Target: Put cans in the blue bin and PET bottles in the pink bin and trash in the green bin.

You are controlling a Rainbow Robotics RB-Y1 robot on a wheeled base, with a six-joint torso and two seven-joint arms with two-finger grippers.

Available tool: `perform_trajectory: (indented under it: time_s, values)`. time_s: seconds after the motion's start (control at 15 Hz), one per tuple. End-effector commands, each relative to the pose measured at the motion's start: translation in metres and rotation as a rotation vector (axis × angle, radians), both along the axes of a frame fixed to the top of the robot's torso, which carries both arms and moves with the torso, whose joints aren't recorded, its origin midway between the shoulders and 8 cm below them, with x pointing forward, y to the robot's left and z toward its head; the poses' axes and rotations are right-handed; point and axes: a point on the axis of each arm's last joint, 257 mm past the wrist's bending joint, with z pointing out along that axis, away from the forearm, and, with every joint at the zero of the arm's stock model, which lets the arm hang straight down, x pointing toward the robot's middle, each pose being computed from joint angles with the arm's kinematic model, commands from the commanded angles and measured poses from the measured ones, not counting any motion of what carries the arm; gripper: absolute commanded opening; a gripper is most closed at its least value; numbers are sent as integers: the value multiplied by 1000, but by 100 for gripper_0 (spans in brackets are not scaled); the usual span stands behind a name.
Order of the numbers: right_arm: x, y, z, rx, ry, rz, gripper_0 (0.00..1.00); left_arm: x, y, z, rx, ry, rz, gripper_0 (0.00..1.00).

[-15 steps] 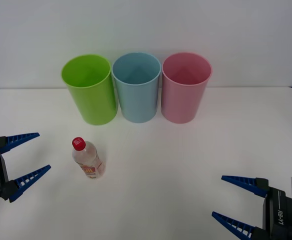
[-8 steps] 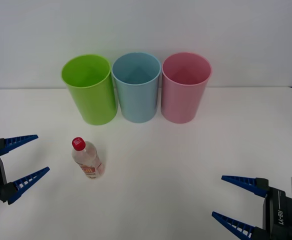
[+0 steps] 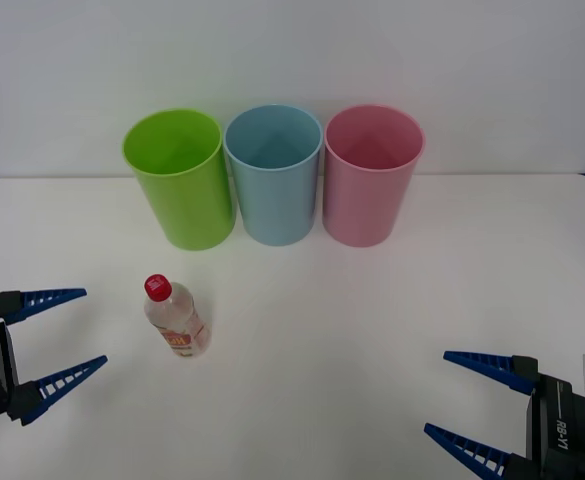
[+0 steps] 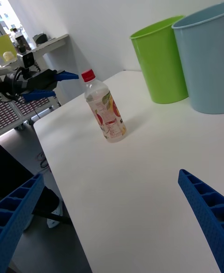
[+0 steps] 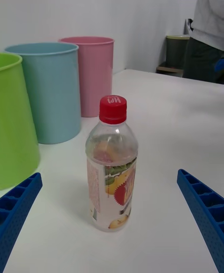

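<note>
Three bins: we saw the green bin [image 3: 179, 180], the blue bin [image 3: 273, 175] and the pink bin [image 3: 371, 175] upright in a row at the tabletop's [image 3: 372, 320] far edge, mouths up to receive sorted items.
Left gripper [image 3: 60, 344]: we held it spread wide, level with the bottle, likely lined up to grasp.
Right gripper [image 3: 472, 397]: parked near us, fingers apart, empty.
PET bottle [image 3: 176, 317]: upright before the green bin; cap lettering unclear, label print unreadable.

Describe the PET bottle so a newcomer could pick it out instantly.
On the white table, three tall bins line the far edge. In front of the green bin, toward the open left gripper, the PET bottle stands alone: small, clear, red cap, orange-yellow label, shorter than any bin.
</note>
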Motion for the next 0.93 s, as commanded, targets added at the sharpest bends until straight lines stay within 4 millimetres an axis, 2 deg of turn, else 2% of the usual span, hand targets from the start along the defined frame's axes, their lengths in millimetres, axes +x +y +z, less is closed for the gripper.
perform_trajectory:
  time_s: [0.07, 0.27, 0.67, 0.8, 0.93]
  values:
    - [0, 0, 0, 0, 0, 0, 100, -1, -6, -12, 9, 26, -3, 100]
    - [0, 0, 0, 0, 0, 0, 100, 2, -14, -24, 11, 47, -3, 100]
    - [0, 0, 0, 0, 0, 0, 100, 26, -31, -47, 33, 58, 37, 100]
    - [0, 0, 0, 0, 0, 0, 100, 37, -40, -54, 42, 61, 27, 100]
    - [0, 0, 0, 0, 0, 0, 100, 39, -53, -56, 32, 71, 6, 100]
